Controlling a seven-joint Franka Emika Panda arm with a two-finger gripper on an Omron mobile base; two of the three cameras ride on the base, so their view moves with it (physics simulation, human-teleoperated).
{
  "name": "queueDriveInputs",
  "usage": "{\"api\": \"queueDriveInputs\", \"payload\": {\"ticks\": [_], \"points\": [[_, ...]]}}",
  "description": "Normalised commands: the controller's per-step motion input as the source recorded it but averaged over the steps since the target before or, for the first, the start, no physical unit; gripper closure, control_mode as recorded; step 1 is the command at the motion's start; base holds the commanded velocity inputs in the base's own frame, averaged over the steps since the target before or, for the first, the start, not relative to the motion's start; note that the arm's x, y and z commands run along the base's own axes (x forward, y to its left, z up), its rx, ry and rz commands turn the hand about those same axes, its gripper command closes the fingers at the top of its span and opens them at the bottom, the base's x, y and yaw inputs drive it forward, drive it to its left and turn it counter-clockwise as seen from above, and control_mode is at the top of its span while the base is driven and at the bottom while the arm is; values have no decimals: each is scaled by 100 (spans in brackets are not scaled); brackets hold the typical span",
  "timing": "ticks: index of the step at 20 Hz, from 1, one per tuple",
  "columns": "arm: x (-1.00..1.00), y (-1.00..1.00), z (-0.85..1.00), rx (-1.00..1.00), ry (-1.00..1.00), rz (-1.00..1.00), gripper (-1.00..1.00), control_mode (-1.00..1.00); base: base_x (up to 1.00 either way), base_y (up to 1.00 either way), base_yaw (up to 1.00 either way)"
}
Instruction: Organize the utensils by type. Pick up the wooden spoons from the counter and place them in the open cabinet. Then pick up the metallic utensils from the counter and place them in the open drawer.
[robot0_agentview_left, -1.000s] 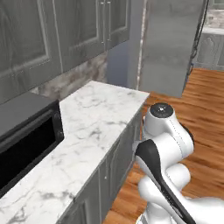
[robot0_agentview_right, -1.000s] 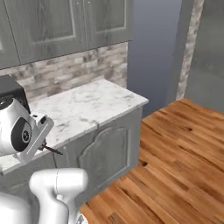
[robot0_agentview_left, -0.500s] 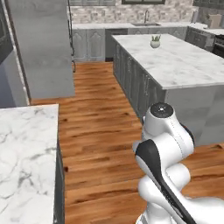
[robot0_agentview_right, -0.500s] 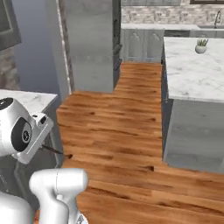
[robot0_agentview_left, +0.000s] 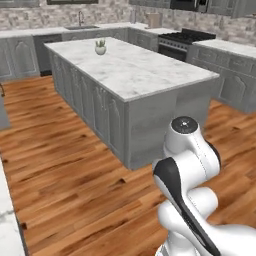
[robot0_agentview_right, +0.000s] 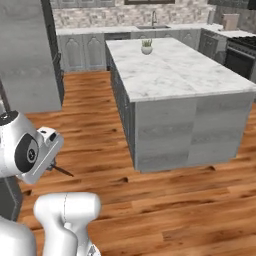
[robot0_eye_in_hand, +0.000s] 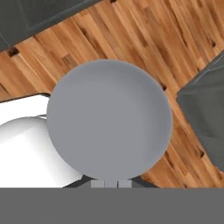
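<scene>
Metal spoon (robot0_eye_in_hand: 109, 120) right in front of hand camera, round smooth grey bowl facing lens, dark thin handle (robot0_agentview_right: 62, 171) poking out by hand. Fingers pinched shut on spoon, tips visible just below bowl. Wood plank floor (robot0_eye_in_hand: 144, 35) below, orange-brown. Big island (robot0_agentview_right: 175, 75) ahead, white marble top, grey panel sides. Small potted plant (robot0_agentview_right: 146, 47) on far end. Black stove (robot0_agentview_left: 185, 37) by back wall.

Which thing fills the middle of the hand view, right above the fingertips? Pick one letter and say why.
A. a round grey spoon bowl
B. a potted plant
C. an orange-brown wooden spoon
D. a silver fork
A. A smooth, round grey spoon bowl sits directly above the gripper, covering much of the wooden floor behind it.
</scene>
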Motion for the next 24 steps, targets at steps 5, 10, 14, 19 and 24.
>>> {"api": "queueDriveInputs", "payload": {"ticks": [5,10,14,19,24], "points": [[0,0,0,0,0,0,100,100,20,-34,-30],[0,0,0,0,0,0,100,100,29,-35,-23],[0,0,0,0,0,0,100,100,30,-33,-15],[0,0,0,0,0,0,100,100,32,-37,-2],[0,0,0,0,0,0,100,100,37,-42,0]]}}
